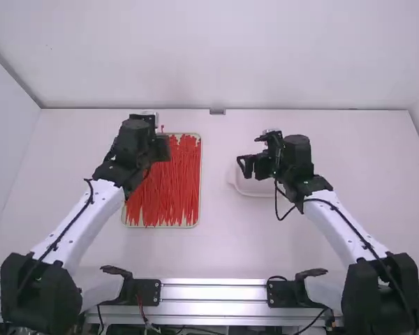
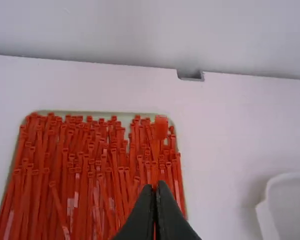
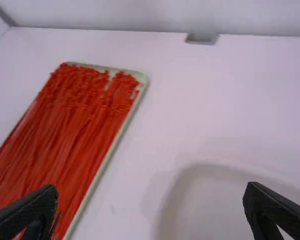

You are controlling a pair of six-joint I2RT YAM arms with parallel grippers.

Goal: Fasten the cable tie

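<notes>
Ties (image 2: 90, 165) lay red on mat (image 2: 97, 113) | I saw left gripper (image 2: 155, 189) pinched closed over them | right gripper (image 3: 150, 192) spread wide above white tray (image 3: 215, 210).

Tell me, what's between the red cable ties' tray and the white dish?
Only bare white table, between the flat tray of red cable ties and the shallow white dish, seen in the high view.

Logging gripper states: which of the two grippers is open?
The right gripper, above the white dish: fingers wide apart. The left gripper has its fingers together over the red cable ties.
</notes>
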